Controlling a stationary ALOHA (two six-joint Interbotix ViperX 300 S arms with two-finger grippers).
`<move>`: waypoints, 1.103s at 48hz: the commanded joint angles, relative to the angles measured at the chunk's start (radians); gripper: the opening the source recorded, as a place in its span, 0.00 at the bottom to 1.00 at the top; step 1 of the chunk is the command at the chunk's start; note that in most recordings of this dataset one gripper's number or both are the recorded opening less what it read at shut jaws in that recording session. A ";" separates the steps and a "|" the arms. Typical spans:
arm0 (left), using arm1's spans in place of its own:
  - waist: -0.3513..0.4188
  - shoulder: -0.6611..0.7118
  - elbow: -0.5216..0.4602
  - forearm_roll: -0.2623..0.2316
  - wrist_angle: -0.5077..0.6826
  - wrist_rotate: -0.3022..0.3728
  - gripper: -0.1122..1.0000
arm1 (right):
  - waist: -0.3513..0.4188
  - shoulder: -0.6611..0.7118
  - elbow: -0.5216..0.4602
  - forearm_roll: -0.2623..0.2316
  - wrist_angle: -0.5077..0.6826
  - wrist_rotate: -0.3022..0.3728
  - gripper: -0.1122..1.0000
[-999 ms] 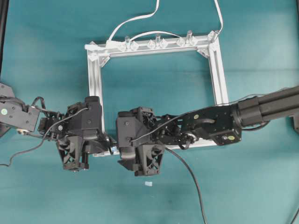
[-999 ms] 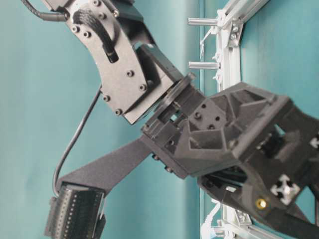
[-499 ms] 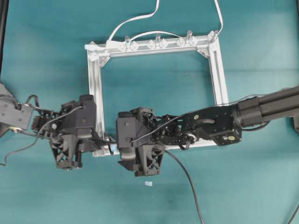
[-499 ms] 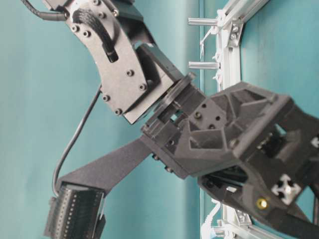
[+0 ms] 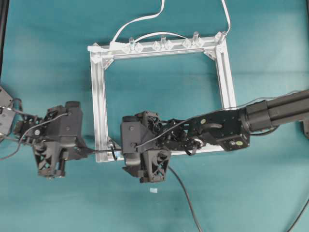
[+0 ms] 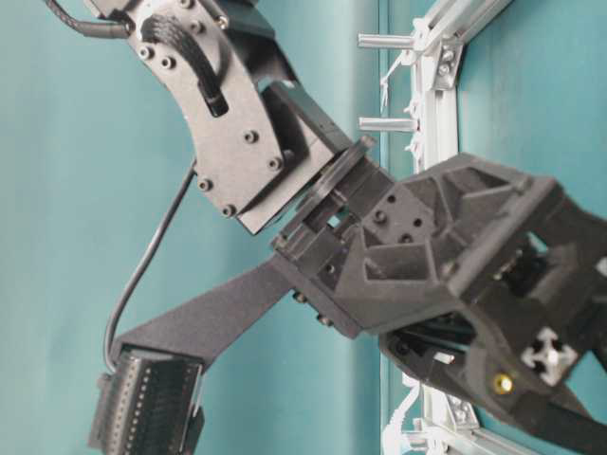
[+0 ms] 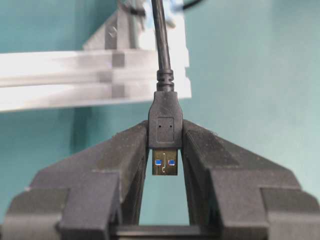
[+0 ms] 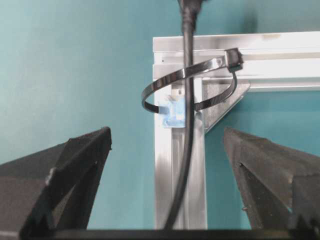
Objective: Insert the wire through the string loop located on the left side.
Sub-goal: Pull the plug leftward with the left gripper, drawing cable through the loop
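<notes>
Left wrist: our left gripper [image 7: 164,150] pinches the thin black wire's [image 7: 160,40] USB plug | Right wrist only: wire runs through the dark string loop [image 8: 187,80] at the silver frame [image 8: 172,165] corner; right gripper [image 8: 165,150] spread wide, empty.

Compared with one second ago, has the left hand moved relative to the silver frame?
Yes. In the overhead view the left hand, gripping the wire, has pulled leftward, away from the frame whose left rail it overlapped.
</notes>
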State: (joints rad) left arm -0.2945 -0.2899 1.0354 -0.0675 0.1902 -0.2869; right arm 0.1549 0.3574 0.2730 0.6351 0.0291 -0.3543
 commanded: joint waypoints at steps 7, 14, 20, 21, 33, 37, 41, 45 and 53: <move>-0.038 -0.055 0.023 -0.002 0.028 -0.011 0.29 | 0.003 -0.020 -0.008 -0.002 -0.002 0.002 0.93; -0.038 -0.080 0.040 0.000 0.035 -0.041 0.29 | 0.008 -0.020 -0.008 -0.002 -0.002 0.002 0.93; -0.041 -0.094 0.060 -0.002 0.035 -0.081 0.29 | 0.011 -0.020 -0.008 -0.002 -0.002 0.002 0.93; -0.041 -0.095 0.061 0.000 0.035 -0.084 0.29 | 0.012 -0.020 -0.008 -0.002 -0.002 0.002 0.93; -0.061 -0.110 0.064 0.000 0.035 -0.086 0.29 | 0.018 -0.020 -0.006 -0.002 -0.002 0.002 0.93; -0.066 -0.110 0.064 0.000 0.035 -0.086 0.29 | 0.020 -0.020 -0.006 -0.002 -0.002 0.002 0.93; -0.067 -0.110 0.066 0.000 0.035 -0.089 0.29 | 0.021 -0.020 -0.006 -0.002 -0.002 0.002 0.93; -0.067 -0.110 0.067 0.000 0.035 -0.089 0.29 | 0.025 -0.020 -0.006 -0.002 -0.002 0.002 0.93; -0.067 -0.107 0.061 0.000 0.055 -0.089 0.29 | 0.025 -0.020 -0.006 -0.002 -0.002 0.002 0.93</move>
State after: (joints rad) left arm -0.3574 -0.3927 1.1106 -0.0675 0.2393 -0.3697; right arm 0.1764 0.3590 0.2746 0.6351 0.0307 -0.3528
